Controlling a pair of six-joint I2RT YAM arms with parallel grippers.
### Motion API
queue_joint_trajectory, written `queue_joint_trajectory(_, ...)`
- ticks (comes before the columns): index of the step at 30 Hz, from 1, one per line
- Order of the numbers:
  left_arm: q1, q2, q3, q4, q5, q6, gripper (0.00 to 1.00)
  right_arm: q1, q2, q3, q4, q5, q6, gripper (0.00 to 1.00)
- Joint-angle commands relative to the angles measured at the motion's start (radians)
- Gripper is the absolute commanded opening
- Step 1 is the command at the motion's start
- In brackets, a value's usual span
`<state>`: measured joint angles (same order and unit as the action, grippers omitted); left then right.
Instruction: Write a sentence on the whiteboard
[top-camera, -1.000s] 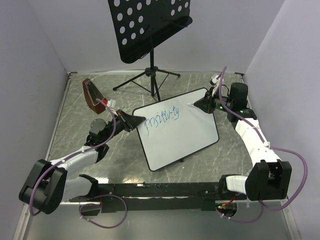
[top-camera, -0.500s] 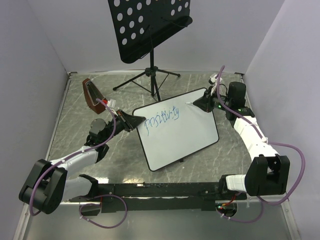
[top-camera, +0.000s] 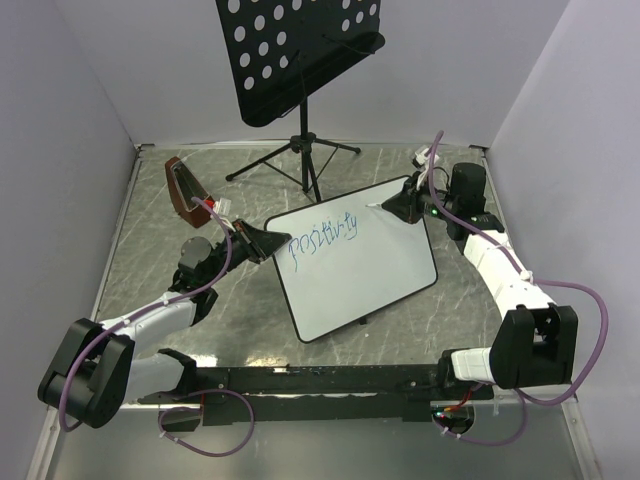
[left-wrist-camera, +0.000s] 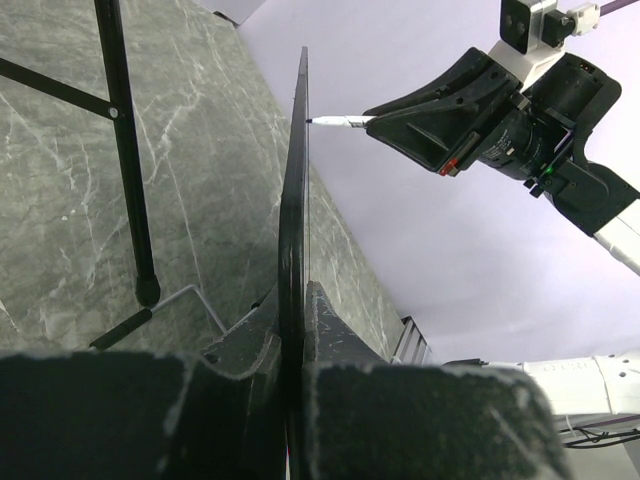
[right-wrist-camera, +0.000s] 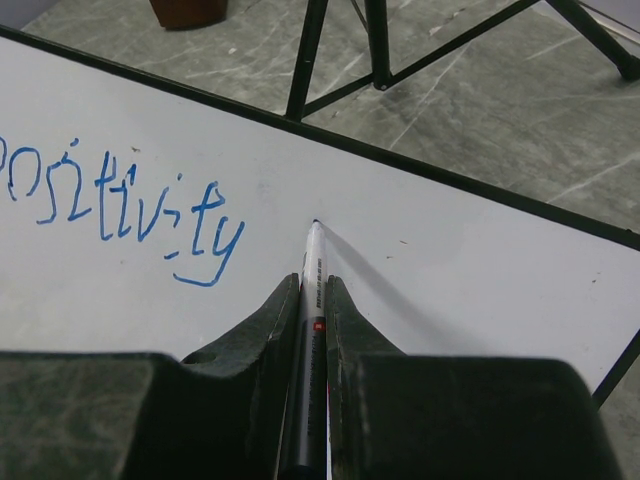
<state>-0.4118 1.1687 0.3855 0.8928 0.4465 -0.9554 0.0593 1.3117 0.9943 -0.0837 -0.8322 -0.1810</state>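
The large white, black-rimmed whiteboard (top-camera: 355, 265) is held tilted over the middle of the grey marbled counter (top-camera: 140, 250), with its left edge clamped in the left tool (left-wrist-camera: 297, 300). The right tool (right-wrist-camera: 312, 282) is closed on a thin white marker (right-wrist-camera: 313, 250). The marker tip is set at the whiteboard surface, just right of the last letter. Of the blue handwritten sentence (right-wrist-camera: 120, 205), only "positivity" can be read, written along the whiteboard's long axis. The blank space for a second line lies near and left of the tip.
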Motion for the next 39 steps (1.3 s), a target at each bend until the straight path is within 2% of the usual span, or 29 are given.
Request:
queue_joint_trajectory(1, -0.004, -0.021, 0.013, 0.12, 0.012, 0.024, 0.01, 0.007, -0.005, 0.021, -0.007, -0.001, -0.048, 0.0)
queue_joint_trajectory(22, -0.002, -0.021, 0.01, 0.113, 0.001, 0.021, 0.01, 0.007, -0.112, -0.077, -0.149, -0.028, -0.158, 0.0)
queue_joint_trajectory(39, -0.004, -0.015, 0.012, 0.121, 0.004, 0.018, 0.01, 0.007, -0.06, -0.008, -0.091, -0.016, -0.094, 0.0)
